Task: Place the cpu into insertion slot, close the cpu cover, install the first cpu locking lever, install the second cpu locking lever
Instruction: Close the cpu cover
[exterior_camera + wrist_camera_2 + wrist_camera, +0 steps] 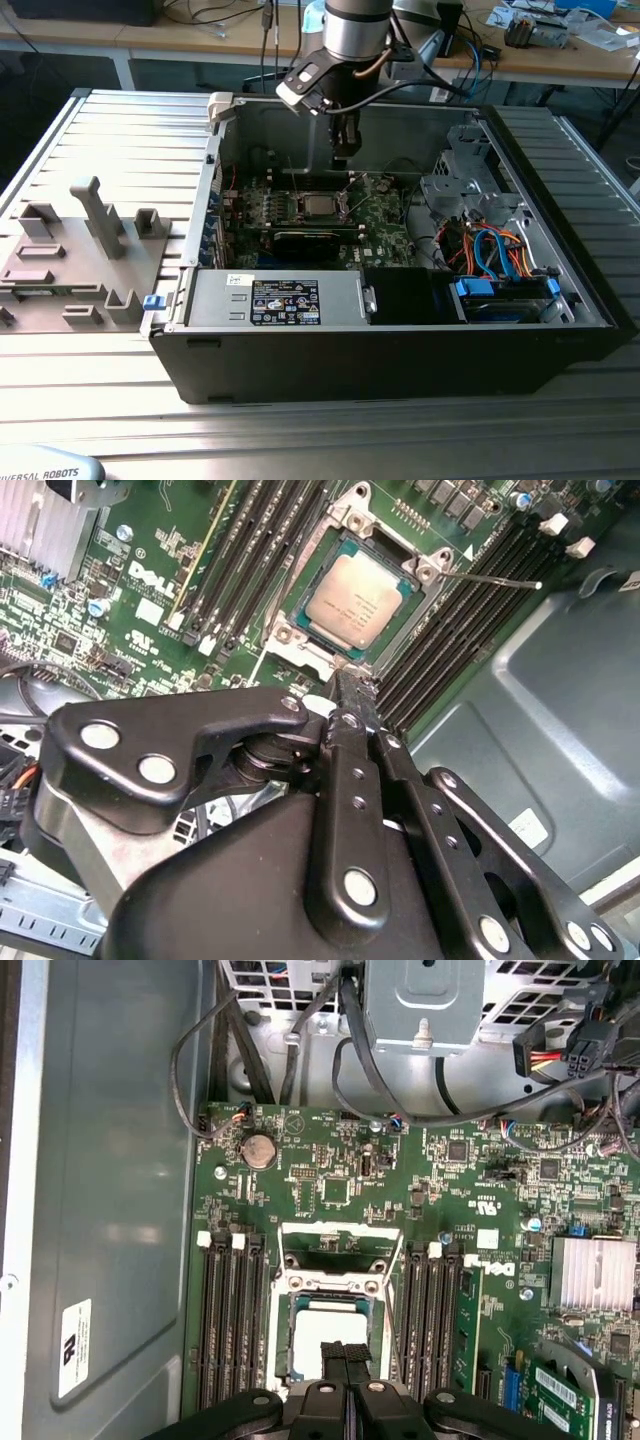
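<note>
The cpu [355, 600] already lies flat in the insertion slot [285, 1345] on the green board [450, 1210]. The cpu cover [300, 1232] seems to be tipped up at one edge of the slot, and the gripper [345, 1352] hangs just above the cpu, jaws pressed together and holding nothing. Closing the cover well likely means pushing its frame down evenly without scraping the cpu's top. The open computer case [400, 340] rests on a ribbed metal table [300, 420], with a cluttered workbench [200, 30] behind.

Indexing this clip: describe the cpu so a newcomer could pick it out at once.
Inside the open computer case, find the green circuit board. On it, between two banks of long black memory slots, the cpu lies in the square insertion slot: the only flat, plain silvery-grey square there.
</note>
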